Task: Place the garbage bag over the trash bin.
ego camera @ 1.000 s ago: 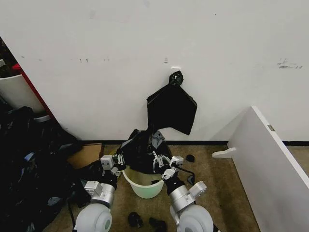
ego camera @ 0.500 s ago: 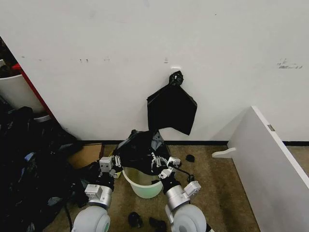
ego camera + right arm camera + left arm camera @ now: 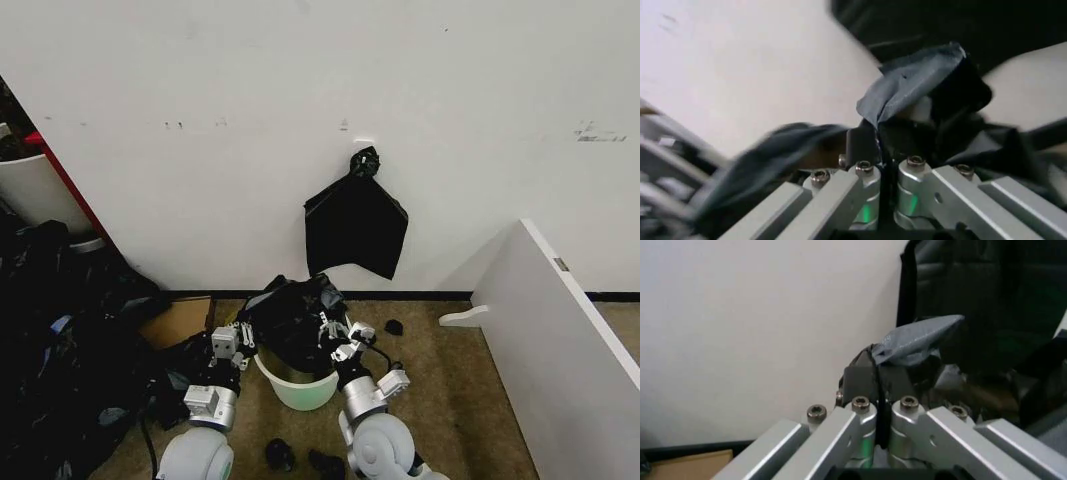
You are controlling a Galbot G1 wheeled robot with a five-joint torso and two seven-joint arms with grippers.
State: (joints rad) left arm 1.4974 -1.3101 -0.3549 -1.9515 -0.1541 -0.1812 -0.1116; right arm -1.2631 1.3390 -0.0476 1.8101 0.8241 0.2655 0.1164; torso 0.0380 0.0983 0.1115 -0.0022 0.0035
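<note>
Left tool [image 3: 243, 337] sits low in the head view at the left side of the loose, glossy black plastic garbage bag [image 3: 292, 315], jaws clenched on a fold of it; in the left wrist view [image 3: 877, 390] the two fingers are pressed together with a thin sheet of bag film pinched between them and a grey-looking crinkled flap sticking up past the tips. Far left: heap of dark bags and clutter [image 3: 60, 340], a larger white tub with a red edge [image 3: 35, 190] behind it, a flat brown cardboard piece [image 3: 178, 320] on the floor by the wall. Bag is bunched up, held above and over the back part of the round white plastic trash bin [image 3: 297, 385]; the bin's front rim and front wall are uncovered. Bin stands on the tan carpet floor [image 3: 440, 400], between the two arms, near the white wall. Right tool [image 3: 334, 334] at the bag's right side, also clamped on bag film; right wrist view [image 3: 878, 145] has fingers closed with a crumpled grey-black flap rising from between them. Above on the wall: flat black bags bunched under a knot [image 3: 355, 222], hanging apart from the held bag. Small dark bits on the floor in front of the bin [image 3: 280, 455]. Right: slanted white panel [image 3: 560, 350].
</note>
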